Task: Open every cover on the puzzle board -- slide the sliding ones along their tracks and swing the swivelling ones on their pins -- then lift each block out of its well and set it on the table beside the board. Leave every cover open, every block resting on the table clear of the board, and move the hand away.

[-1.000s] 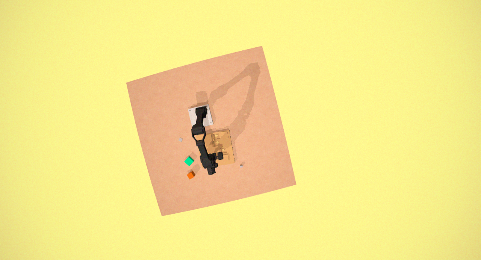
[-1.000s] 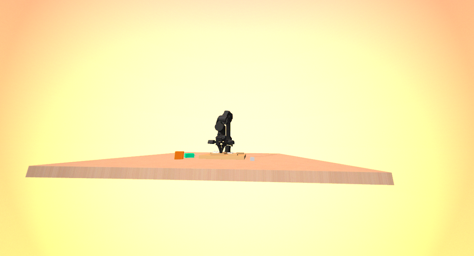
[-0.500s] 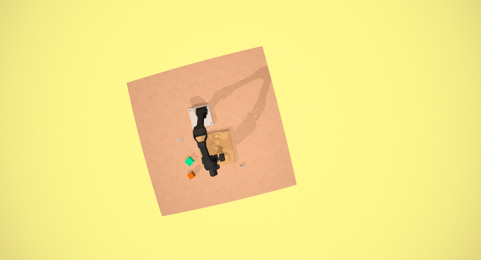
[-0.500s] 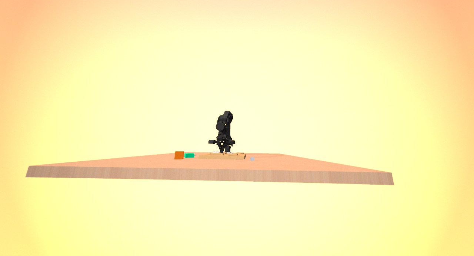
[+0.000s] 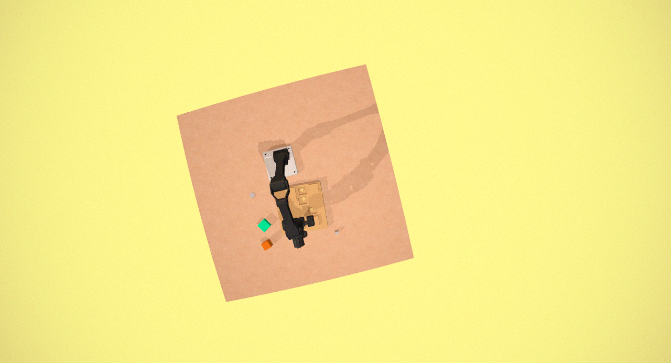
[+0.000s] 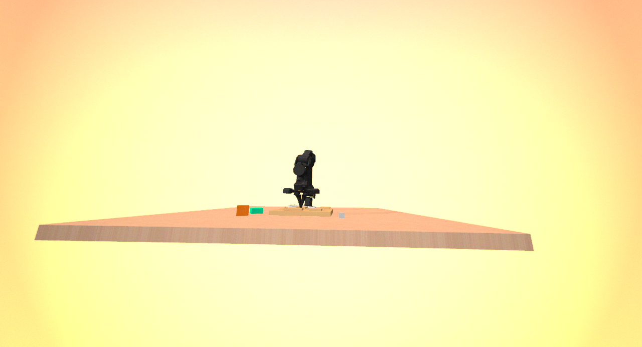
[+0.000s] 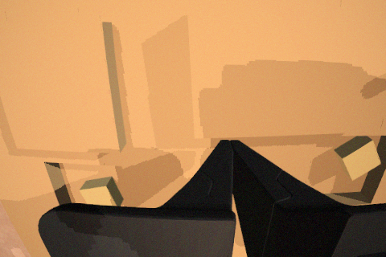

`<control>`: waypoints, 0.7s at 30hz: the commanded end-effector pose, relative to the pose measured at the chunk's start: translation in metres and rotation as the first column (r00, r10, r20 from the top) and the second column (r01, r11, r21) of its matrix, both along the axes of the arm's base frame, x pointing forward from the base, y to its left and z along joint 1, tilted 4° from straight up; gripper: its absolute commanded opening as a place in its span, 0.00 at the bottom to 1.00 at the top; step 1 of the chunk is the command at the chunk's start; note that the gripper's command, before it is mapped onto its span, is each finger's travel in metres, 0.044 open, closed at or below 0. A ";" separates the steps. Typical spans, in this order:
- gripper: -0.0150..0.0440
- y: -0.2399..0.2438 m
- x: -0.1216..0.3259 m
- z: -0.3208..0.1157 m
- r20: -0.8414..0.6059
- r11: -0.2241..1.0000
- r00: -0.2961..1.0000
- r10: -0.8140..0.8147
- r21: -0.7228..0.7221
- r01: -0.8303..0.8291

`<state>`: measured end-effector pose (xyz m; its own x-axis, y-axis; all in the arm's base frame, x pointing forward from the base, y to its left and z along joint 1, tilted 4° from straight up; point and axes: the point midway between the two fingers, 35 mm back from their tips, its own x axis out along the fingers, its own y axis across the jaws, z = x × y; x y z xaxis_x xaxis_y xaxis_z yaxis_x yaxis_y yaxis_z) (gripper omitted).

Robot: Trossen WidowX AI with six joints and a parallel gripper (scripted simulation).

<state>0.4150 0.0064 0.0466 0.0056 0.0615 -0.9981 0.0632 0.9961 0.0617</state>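
The tan puzzle board (image 5: 322,220) (image 6: 300,213) (image 7: 261,16) lies on the table, partly hidden under the arm in the top view. My gripper (image 6: 301,206) (image 7: 228,148) is shut with nothing between its fingertips, low over the board. In the wrist view, one pale cube (image 7: 362,162) stands in a recess right of the fingers, another pale cube (image 7: 94,196) at lower left. The top view shows three small pale pieces, at the top (image 5: 302,190), middle (image 5: 304,199) and lower right (image 5: 313,210). Covers share the board's colour; I cannot tell how far each is open.
A green block (image 5: 263,225) (image 6: 256,210) and an orange block (image 5: 266,245) (image 6: 242,210) lie left of the board. One small grey cube (image 5: 252,195) lies farther left, another grey cube (image 5: 336,232) (image 6: 341,215) right of the board. The arm's base plate (image 5: 292,166) is behind the board.
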 end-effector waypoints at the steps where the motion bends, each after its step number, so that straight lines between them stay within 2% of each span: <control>1: 0.25 0.000 0.003 0.009 0.012 1.000 1.000 -0.005 0.003 0.005; 21: 0.25 -0.001 0.003 0.035 0.012 1.000 1.000 -0.005 0.003 0.005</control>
<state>0.4149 0.0055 0.0705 -0.0036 0.0616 -0.9981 0.0659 0.9959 0.0612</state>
